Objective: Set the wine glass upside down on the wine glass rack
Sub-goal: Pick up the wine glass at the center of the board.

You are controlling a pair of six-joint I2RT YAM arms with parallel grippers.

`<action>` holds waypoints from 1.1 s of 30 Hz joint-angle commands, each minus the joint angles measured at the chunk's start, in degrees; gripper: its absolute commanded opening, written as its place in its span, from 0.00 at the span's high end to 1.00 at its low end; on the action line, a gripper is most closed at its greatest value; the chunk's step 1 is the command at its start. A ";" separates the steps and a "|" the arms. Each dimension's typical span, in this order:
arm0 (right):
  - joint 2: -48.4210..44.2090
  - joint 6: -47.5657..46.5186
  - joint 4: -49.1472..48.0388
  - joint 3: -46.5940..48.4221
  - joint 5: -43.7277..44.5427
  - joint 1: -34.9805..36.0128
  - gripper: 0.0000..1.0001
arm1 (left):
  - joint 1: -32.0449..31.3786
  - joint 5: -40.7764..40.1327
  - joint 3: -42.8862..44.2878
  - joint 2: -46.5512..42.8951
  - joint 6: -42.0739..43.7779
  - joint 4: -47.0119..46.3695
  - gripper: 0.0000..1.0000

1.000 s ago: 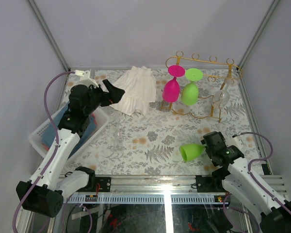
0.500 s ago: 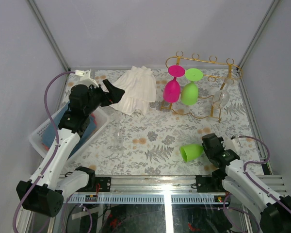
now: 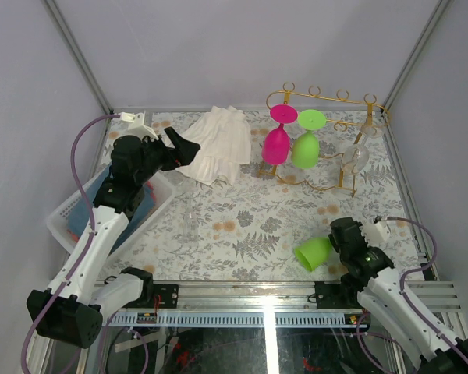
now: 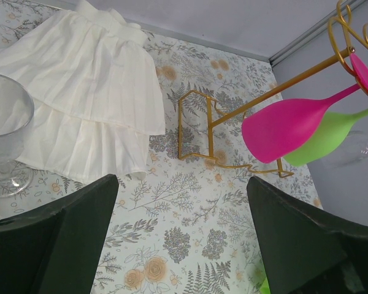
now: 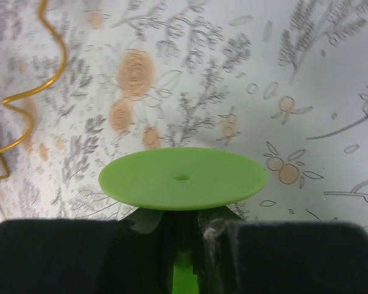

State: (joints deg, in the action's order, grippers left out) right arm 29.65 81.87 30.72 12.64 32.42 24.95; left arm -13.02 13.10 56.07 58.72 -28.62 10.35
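White cloth (image 3: pixel 217 144) lies crumpled at the back of the floral-patterned table cover (image 3: pixel 242 226), left of centre, with a clear stemmed glass (image 4: pixel 6 131) standing upright just in front of its near-left edge. White plastic basket (image 3: pixel 162 193) sits at the table's left side, something blue (image 3: pixel 84 209) inside it, not clear what. At the back right a pink glass (image 3: pixel 276 144), a green glass (image 3: pixel 305 149) and a clear glass (image 3: pixel 357 156) hang bowl-down, pink and green touching side by side, clear one apart to their right.
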 commanded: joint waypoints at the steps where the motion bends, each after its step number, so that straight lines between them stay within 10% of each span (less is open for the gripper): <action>1: -6.08 -11.28 1.46 4.84 3.16 -0.21 0.95 | 0.58 0.90 -0.54 -0.17 0.34 -2.27 0.14; 9: -20.18 -38.49 -12.65 5.98 -8.20 -0.19 1.00 | 0.48 3.56 -0.23 -0.05 1.20 -2.99 0.13; 21: -6.24 -56.51 -33.54 8.08 -30.88 1.91 1.00 | -1.64 6.96 -2.83 -0.48 -0.96 -3.93 0.11; 28: 2.71 -66.42 -45.70 7.38 -18.34 22.78 1.00 | -7.33 4.68 -2.99 0.11 -2.00 -4.31 0.11; 33: 11.50 -78.01 -71.36 1.64 -15.22 35.18 1.00 | -8.79 7.51 -3.36 -0.35 -5.30 -6.14 0.12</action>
State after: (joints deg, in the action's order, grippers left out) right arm 36.32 15.79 -14.85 17.34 12.99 54.13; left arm -21.08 18.28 53.34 58.92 -30.92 9.26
